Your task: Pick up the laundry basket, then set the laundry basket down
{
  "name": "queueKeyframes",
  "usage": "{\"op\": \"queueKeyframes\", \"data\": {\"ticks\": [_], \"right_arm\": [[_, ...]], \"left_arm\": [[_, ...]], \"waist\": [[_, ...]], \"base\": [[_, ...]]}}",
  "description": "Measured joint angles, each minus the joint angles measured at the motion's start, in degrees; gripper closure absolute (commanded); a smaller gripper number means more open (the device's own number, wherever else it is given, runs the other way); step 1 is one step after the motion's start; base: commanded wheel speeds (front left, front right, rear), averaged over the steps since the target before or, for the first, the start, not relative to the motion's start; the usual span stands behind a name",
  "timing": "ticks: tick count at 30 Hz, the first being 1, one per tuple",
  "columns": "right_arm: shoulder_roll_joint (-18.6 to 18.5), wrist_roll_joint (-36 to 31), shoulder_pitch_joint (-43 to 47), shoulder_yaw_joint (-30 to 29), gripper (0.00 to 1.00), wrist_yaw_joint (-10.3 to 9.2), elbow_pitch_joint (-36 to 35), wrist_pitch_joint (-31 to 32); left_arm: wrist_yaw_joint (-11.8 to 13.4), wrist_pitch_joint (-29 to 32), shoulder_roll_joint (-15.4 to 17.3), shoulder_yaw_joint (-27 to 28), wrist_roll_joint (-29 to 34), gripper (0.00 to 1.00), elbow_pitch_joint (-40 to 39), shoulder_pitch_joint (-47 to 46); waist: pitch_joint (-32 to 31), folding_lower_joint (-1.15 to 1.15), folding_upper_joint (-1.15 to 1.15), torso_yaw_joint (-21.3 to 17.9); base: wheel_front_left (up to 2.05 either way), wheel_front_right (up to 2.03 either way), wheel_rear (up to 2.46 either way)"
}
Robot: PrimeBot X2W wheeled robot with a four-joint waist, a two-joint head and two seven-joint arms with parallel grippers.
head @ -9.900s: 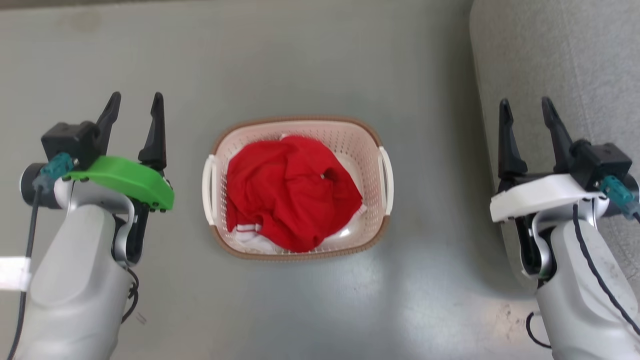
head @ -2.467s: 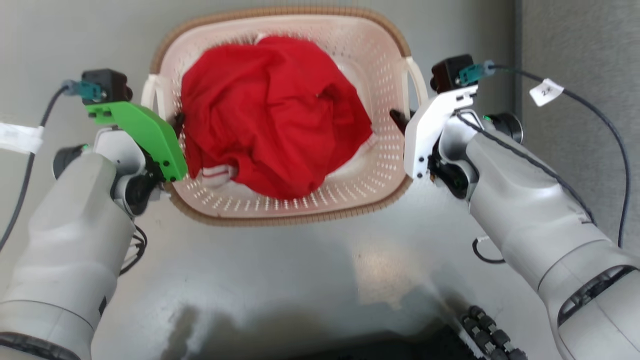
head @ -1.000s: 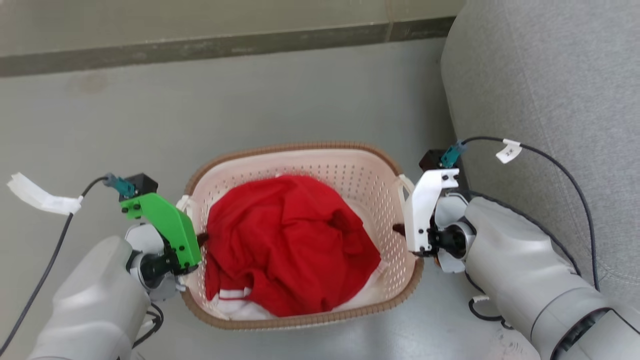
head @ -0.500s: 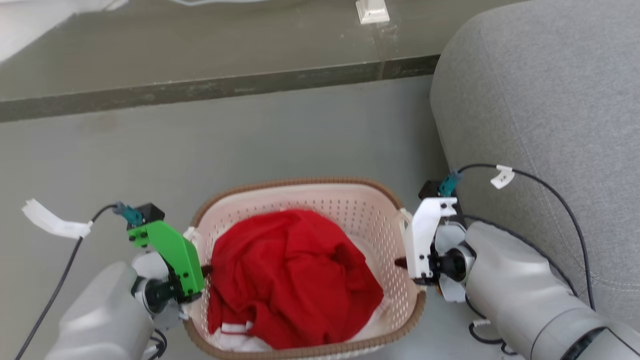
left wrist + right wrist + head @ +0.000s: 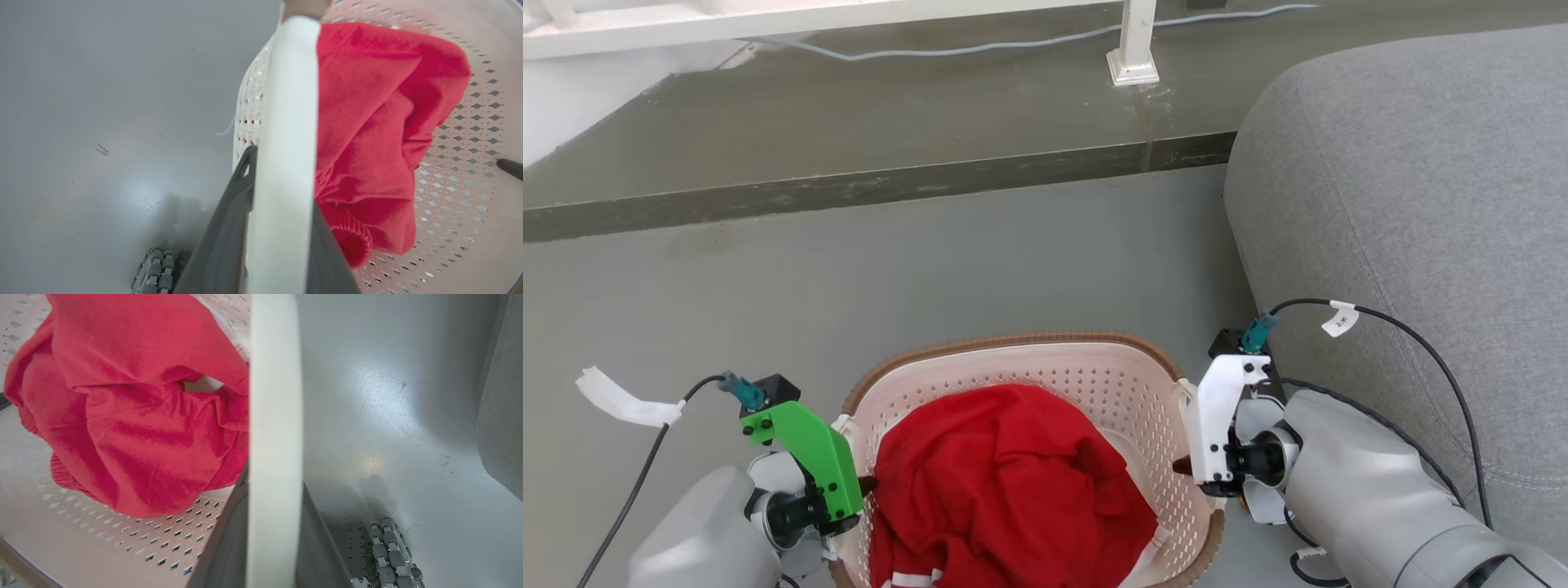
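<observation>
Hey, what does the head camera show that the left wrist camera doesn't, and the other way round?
Head view adds: the grey sofa, a raised ledge and a white post. Left wrist view adds: grey rollers, and a close look at the fingers of the left gripper clamped on a white loop handle. Both: the laundry basket holding red cloth, and the right gripper at its side.

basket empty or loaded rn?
Loaded: a crumpled red garment lies inside the laundry basket, covering most of its floor.

A crumpled red cloth [image 5: 1013,482] lies in the cream perforated plastic laundry basket [image 5: 1086,380]. A grey fabric sofa [image 5: 1405,204] stands right of it.
</observation>
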Motion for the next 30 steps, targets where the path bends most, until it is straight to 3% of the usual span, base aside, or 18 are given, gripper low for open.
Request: {"op": "queueKeyframes", "data": {"ticks": [30], "right_arm": [[-0.04, 1.44, -0.01, 1.03, 1.0, -1.08, -0.13, 0.42]], "left_arm": [[0.0, -0.32, 0.2, -0.64, -1.13, 1.0, -0.33, 0.37]], "waist": [[-0.28, 0.0, 0.0, 0.55]], "base": [[0.0, 0.0, 0.0]]}}
